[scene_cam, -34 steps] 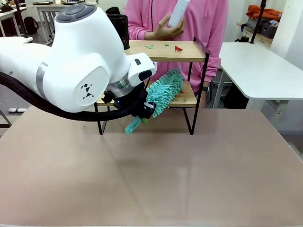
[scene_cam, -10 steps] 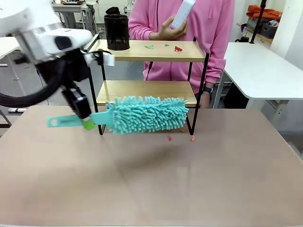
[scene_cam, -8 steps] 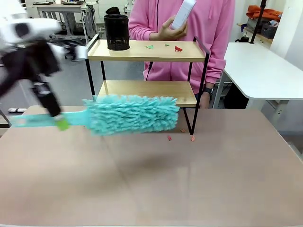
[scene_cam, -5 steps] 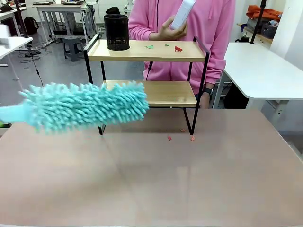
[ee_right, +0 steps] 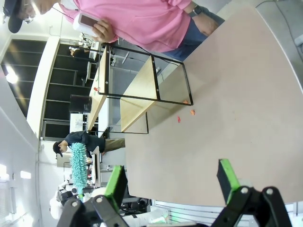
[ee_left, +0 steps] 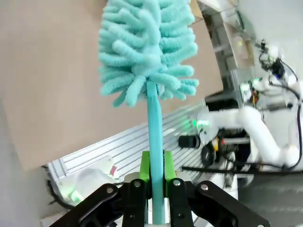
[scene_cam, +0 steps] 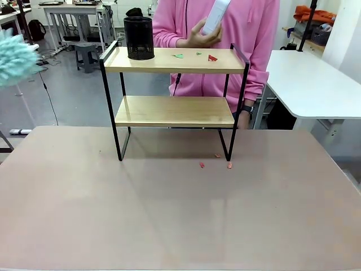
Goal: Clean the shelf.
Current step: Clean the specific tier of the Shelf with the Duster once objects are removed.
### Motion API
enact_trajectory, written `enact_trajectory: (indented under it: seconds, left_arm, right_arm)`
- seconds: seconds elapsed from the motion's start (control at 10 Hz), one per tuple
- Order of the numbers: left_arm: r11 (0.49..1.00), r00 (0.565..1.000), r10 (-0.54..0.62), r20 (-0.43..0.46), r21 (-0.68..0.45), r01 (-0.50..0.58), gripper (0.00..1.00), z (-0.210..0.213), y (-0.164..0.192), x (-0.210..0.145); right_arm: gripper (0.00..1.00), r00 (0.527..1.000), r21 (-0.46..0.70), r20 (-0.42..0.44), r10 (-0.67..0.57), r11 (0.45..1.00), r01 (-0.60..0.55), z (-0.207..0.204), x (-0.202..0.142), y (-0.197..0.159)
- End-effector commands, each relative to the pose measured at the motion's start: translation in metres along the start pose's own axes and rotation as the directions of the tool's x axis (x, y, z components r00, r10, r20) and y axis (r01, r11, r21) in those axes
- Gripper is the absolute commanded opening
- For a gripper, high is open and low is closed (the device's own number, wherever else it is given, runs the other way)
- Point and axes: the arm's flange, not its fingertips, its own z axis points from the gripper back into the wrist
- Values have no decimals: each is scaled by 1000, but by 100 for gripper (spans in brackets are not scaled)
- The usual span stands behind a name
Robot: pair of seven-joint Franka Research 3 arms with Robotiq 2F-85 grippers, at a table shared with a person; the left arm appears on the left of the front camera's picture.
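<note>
Grey floor [scene_cam: 73,96] lay beyond the brown surface [scene_cam: 180,226]; a white table [scene_cam: 316,79] stood right, desks [scene_cam: 67,8] behind.

Right gripper [ee_right: 171,176]: bottom edge; two green-padded fingers spread wide, nothing between them.
Table [ee_right: 227,94]: tan top across the middle and right.
Shelf [ee_right: 139,90]: upper left of centre, sideways in the picture; two pale wooden boards in a thin black frame, legs on the table.
Red scraps [ee_right: 191,112]: small bits on the table just beside the shelf's legs.
Black cup [ee_right: 79,103]: left of frame, on the shelf's top board.
Person [ee_right: 137,19]: top edge, pink top, behind the shelf; one hand [ee_right: 102,30] holds a white object [ee_right: 87,20].
Duster [ee_right: 79,165]: teal, fluffy, lower left, well apart from the shelf.
</note>
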Motion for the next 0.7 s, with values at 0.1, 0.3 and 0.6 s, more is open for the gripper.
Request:
enact_trajectory:
  seconds: [0.1,0.3,0.6]
  left_arm:
    - [976,978,206,38,-79,-202,12,-53,41,44]
    - [918,919,392,44,-92,-387,12,-89,68,75]
    - [971,972,232,32,-60,-229,12,-54,61,33]
  right_arm:
    - [100,1000,30,9,21,999,-21,-1,1,1]
    - [100,1000,30,9,21,999,-21,-1,1,1]
    - [100,1000,30,9,21,999,-21,-1,1,1]
